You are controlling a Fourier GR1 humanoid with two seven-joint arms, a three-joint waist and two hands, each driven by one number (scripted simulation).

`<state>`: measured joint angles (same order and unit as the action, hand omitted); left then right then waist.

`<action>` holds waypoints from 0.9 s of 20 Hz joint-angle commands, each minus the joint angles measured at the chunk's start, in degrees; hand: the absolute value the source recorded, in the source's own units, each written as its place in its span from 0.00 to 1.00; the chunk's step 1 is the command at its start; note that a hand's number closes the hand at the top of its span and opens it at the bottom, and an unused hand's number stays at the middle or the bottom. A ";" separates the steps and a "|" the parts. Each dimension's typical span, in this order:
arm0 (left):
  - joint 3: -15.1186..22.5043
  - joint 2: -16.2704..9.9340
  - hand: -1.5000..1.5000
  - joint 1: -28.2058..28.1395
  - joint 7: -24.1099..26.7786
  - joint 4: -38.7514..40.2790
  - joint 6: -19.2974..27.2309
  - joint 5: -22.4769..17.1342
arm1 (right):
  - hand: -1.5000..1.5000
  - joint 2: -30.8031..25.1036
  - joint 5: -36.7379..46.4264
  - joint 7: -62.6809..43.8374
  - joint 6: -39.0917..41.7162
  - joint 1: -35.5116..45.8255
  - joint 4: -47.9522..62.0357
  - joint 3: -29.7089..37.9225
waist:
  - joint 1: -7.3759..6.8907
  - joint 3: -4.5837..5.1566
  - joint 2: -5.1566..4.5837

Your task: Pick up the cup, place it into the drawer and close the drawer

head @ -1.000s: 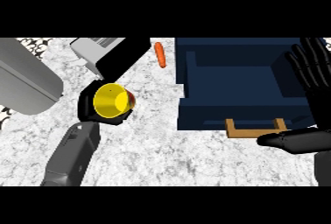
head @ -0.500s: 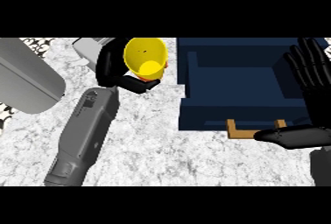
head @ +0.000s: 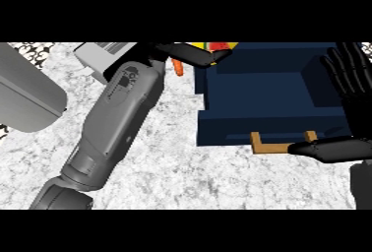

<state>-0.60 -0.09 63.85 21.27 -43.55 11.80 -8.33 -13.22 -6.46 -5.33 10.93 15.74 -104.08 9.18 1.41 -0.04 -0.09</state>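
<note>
Marbled grey-white desk (head: 181, 177) is filling the view, and on it, largest to smallest, are sitting the open navy drawer (head: 269, 98) with its wooden handle (head: 280, 145) facing the robot, a grey rounded appliance at the left edge, and a pale grey box (head: 102, 54) partly hidden behind the left forearm. That forearm is stretching diagonally up the picture, and the left hand (head: 190, 53) is curling its fingers (head: 207, 56) round the cup (head: 218, 47), which is showing only as a sliver of yellow with a touch of red at the top edge, just over the drawer's back left corner. The right hand (head: 349, 88) is resting at the right edge, fingers straight and holding nothing. A small orange thing (head: 178, 68), perhaps a carrot, is peeking out beside the left hand. The cup is looking light, stiff and smooth, so probably somewhat slippery; a wrap round its wall seems the sensible hold. Most of the cup is being cut off, so its tilt and how it sits in the hand are hard to tell.
</note>
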 commanded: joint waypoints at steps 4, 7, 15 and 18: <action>2.95 0.09 1.00 12.94 -8.53 13.25 5.88 -3.39 | 0.00 0.16 -0.65 -1.37 -0.37 1.61 -0.97 -0.08 | 1.69 -0.01 -0.51; 8.94 0.09 1.00 12.57 -7.46 18.64 10.39 -5.92 | 0.00 1.10 -0.25 1.57 0.04 5.36 3.63 -1.16 | 3.23 -0.07 -1.14; 17.04 0.09 1.00 12.26 -9.09 26.45 3.91 -7.41 | 0.00 0.70 -1.44 0.94 1.90 4.02 0.69 -2.08 | 6.89 -0.10 -1.91; 19.64 0.09 1.00 12.34 -10.34 26.33 2.94 -8.79 | 0.00 1.68 -1.18 -0.03 1.31 6.11 1.81 -3.28 | 7.67 -0.07 -2.01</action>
<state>15.55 0.00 76.15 12.07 -18.47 16.51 -15.86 -12.03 -7.34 -3.92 12.41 19.84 -102.60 6.82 8.11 -0.14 -2.02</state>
